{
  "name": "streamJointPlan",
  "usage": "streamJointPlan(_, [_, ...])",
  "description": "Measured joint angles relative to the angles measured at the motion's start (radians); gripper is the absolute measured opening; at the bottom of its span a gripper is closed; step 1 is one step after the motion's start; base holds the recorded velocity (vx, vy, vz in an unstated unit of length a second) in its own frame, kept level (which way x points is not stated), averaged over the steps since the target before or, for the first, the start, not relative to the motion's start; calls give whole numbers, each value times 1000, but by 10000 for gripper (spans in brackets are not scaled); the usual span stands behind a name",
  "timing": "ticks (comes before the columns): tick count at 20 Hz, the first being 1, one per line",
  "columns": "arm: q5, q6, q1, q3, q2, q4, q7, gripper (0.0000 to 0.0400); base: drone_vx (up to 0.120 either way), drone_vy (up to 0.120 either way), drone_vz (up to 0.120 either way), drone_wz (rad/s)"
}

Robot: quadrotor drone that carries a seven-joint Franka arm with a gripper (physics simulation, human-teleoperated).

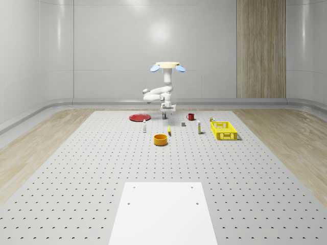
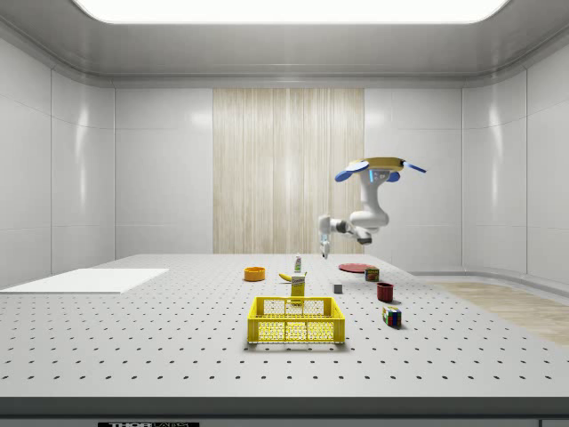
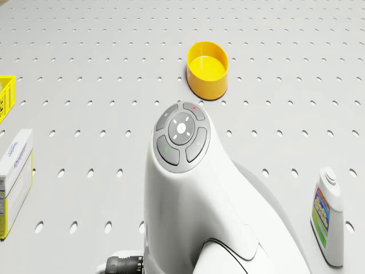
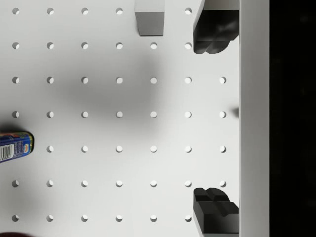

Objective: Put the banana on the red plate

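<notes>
Hand (image 4: 212, 121), fingers (image 4: 215, 32) apart, below drone (image 1: 167, 65) aloft near red plate (image 1: 139, 117); banana (image 2: 285, 277) small, yellow, curved.

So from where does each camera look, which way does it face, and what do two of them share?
Whole-scene: high at the table's near end, facing the far wall; hovering drone, arm, red plate.
Side: low beside the table, looking across; crate in front, drone behind.
Drone: on the body, forward and down; arm link, yellow bowl.
Wrist: straight down at the table; open jaws, grey block.
Whole-scene and drone views share the bowl.
</notes>
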Motion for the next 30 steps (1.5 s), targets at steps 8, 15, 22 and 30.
streamJointPlan(8, [15, 29, -9, 7, -31, 2, 8, 400, 120, 0, -65, 0])
streamJointPlan(15, [26, 52, -15, 13, -56, 3, 14, 400, 120, 0, -63, 0])
streamJointPlan(22, [37, 74, -21, 18, -79, 5, 19, 400, 120, 0, -91, 0])
streamJointPlan(30, [48, 96, -27, 23, -104, 6, 25, 400, 120, 25, -30, 0])
